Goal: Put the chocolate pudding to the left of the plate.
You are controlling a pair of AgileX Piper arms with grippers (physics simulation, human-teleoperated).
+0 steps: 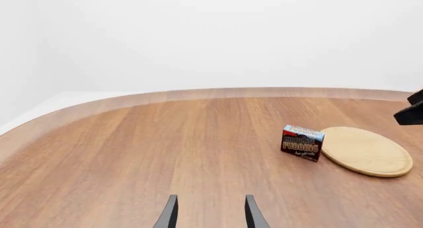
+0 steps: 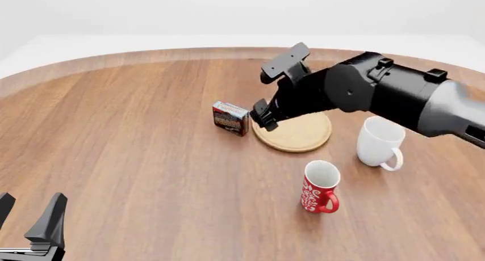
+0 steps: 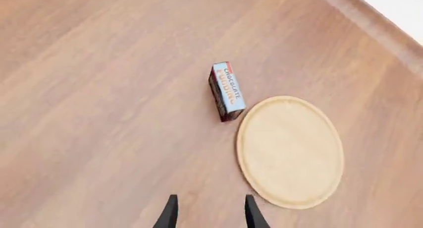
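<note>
Front view
Pudding box (image 2: 230,118): stands upright on the table (image 2: 136,159), just left of the plate (image 2: 303,137), seemingly touching its rim or a hair off it; which one I cannot tell.
Plate: lies flat near the middle of the table, partly covered by the right arm.
Right gripper (image 2: 262,114): hangs above the plate's left edge, just right of the box, holding nothing; whether its fingers are spread I cannot tell from here.
Left gripper (image 2: 26,218): low in the near left corner, well apart from everything, fingers spread and empty.
White mug (image 2: 379,142): upright, right of the plate, handle toward the near side.
Red mug (image 2: 320,187): upright, nearer than the plate and slightly right of it, white pattern on its side.

Left wrist view
Left gripper (image 1: 210,213): two dark fingertips stand apart with bare table between them.
Pudding box (image 1: 302,142): upright, brown lettered front facing the camera, just beside the plate (image 1: 367,151).
Right arm: a dark piece pokes in at the frame edge above the plate.

Right wrist view
Right gripper (image 3: 210,212): fingertips spread, nothing between them, above the table by the plate's (image 3: 290,151) rim.
Pudding box (image 3: 227,90): seen from above, blue top showing, close against the plate's edge.
</note>
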